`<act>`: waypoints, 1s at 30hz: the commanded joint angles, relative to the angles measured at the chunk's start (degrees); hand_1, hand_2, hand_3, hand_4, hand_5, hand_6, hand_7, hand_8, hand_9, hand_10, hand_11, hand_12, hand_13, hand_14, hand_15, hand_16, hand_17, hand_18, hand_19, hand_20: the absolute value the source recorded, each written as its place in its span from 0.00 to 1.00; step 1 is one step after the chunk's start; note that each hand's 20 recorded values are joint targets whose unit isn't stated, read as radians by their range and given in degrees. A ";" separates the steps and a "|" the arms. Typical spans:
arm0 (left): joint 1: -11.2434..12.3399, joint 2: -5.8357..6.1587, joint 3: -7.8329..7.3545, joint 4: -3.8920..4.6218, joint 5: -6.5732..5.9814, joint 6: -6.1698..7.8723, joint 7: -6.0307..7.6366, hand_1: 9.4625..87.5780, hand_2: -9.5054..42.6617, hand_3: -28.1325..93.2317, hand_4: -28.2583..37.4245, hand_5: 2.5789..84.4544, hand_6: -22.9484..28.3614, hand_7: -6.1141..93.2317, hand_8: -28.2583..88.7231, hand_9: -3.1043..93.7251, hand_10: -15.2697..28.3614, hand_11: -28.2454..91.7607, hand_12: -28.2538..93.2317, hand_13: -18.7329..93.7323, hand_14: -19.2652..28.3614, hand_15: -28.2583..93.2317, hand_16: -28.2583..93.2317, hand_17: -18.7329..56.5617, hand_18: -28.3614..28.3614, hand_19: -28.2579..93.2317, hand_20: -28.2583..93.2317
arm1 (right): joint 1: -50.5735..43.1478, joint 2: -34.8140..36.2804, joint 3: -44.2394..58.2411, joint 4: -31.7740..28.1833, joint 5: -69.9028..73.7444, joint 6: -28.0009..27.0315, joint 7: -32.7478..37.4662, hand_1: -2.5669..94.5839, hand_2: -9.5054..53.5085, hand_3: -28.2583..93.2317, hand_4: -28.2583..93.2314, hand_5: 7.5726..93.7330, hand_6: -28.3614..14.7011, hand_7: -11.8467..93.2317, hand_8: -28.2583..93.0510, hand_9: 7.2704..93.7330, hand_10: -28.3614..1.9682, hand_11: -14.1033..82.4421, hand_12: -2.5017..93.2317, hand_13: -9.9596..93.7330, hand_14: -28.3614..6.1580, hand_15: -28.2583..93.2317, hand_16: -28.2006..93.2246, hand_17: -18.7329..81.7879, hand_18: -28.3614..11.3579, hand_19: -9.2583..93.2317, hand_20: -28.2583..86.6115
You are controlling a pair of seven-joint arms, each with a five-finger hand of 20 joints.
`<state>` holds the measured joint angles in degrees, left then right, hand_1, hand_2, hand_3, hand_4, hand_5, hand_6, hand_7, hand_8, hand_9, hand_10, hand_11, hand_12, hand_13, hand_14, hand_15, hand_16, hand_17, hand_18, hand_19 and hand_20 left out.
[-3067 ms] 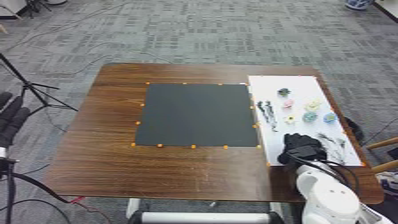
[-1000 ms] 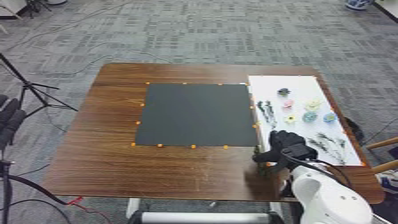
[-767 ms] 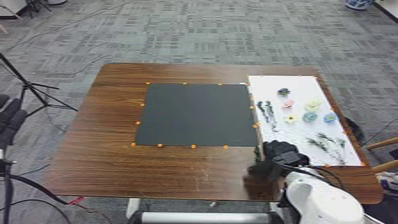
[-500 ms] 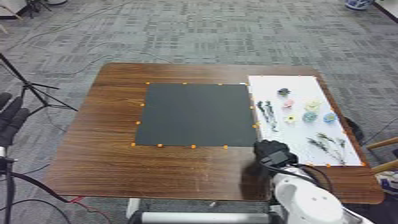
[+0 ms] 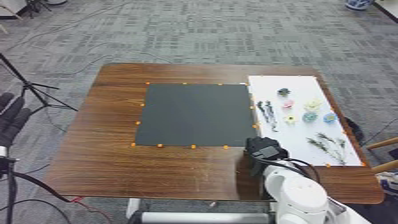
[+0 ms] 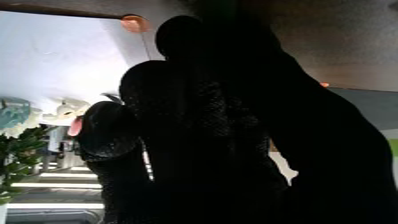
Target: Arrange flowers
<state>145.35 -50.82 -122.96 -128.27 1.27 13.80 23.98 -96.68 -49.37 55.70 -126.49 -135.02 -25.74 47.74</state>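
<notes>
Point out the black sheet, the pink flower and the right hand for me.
Black sheet (image 5: 195, 115): head view, middle.
Pink flower (image 5: 288, 103): head view, bloom.
Right hand (image 5: 265, 148): head view, back of glove.

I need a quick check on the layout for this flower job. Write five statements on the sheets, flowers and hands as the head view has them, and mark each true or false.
1. The white sheet is to the right of the black sheet. True.
2. Both blue flowers are on the black sheet. False: the blue flowers are on the white sheet.
3. The pink flower lies on the white sheet. True.
4. The left hand is over the white sheet. False: the left hand is at the far left, off the table.
5. The right hand is by the white sheet's near left corner. True.
</notes>
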 commanded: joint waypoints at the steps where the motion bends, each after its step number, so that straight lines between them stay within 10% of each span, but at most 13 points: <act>1: 1.10 -0.35 -0.07 -0.44 -0.77 -0.20 0.61 0.18 0.49 0.79 0.00 0.40 0.60 0.14 0.19 0.35 0.66 0.33 0.33 0.36 0.68 0.42 0.21 0.22 0.65 0.39 0.32 | -5.06 1.03 2.05 3.05 4.18 4.69 -0.58 0.64 0.00 0.84 0.05 0.63 0.59 0.76 0.41 0.94 0.67 0.34 0.55 0.87 0.71 0.66 0.65 0.66 0.05 1.00 0.61; 14: 0.78 -0.75 -0.46 -0.39 -0.90 -0.22 0.70 0.18 0.49 0.79 0.00 0.40 0.60 0.14 0.19 0.35 0.66 0.33 0.33 0.36 0.68 0.42 0.21 0.22 0.65 0.39 0.32 | -8.70 2.28 7.54 -1.47 6.25 33.69 -1.58 0.59 0.00 0.87 0.14 0.64 0.60 0.78 0.40 0.96 0.66 0.36 0.60 0.89 0.69 0.67 0.67 0.69 0.05 1.00 0.62; 30: 0.62 -0.89 -0.19 -0.35 -1.04 -0.08 0.77 0.18 0.48 0.79 0.00 0.40 0.60 0.14 0.19 0.35 0.66 0.33 0.33 0.36 0.68 0.41 0.21 0.22 0.65 0.39 0.32 | -2.21 0.32 4.05 -0.80 7.46 37.20 -3.71 0.59 0.00 0.87 0.16 0.65 0.59 0.79 0.41 0.96 0.65 0.37 0.62 0.89 0.66 0.68 0.68 0.69 0.04 1.00 0.63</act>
<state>145.63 -51.19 -122.86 -128.29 0.53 13.79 24.40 -103.14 -47.20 62.01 -127.91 -127.61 10.76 45.02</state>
